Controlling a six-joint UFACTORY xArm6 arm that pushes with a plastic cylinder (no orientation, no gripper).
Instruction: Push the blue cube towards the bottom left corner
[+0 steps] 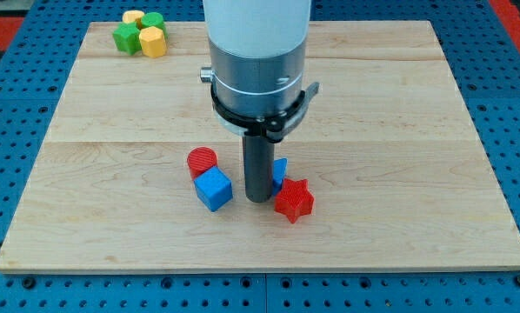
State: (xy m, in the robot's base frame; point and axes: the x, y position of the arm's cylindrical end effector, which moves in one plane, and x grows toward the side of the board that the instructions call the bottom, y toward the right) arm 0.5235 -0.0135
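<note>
1. One blue cube (214,189), a small plastic block, sits on the pale wooden board (399,174) a little to the view's left of the board's middle and in its lower half, well apart from the bottom left corner.
2. Touching or just above the blue cube, at its upper left, stands a red cylinder (202,162) with a ribbed round top.
3. Just to the view's right of the blue cube stands the dark rod, and my tip (258,199) rests on the board close beside the cube's right face; whether it touches the cube I cannot tell.
4. Behind the rod, on its right side, a second blue block (281,170) shows only as a sliver, so its shape cannot be made out.
5. Right of my tip and just beside it lies a red star-shaped block (294,201).
6. No pincer is fitted: the arm ends in the plain rod, held under a grey metal collar (258,78) and a white arm body (256,22).
7. Far off, at the board's top left corner, a cluster of touching blocks sits together: a green block (126,37), a yellow block (153,41), another yellow block (133,16) and another green block (154,19) behind them.
8. Around the board runs a blue perforated table surface (8,104).
</note>
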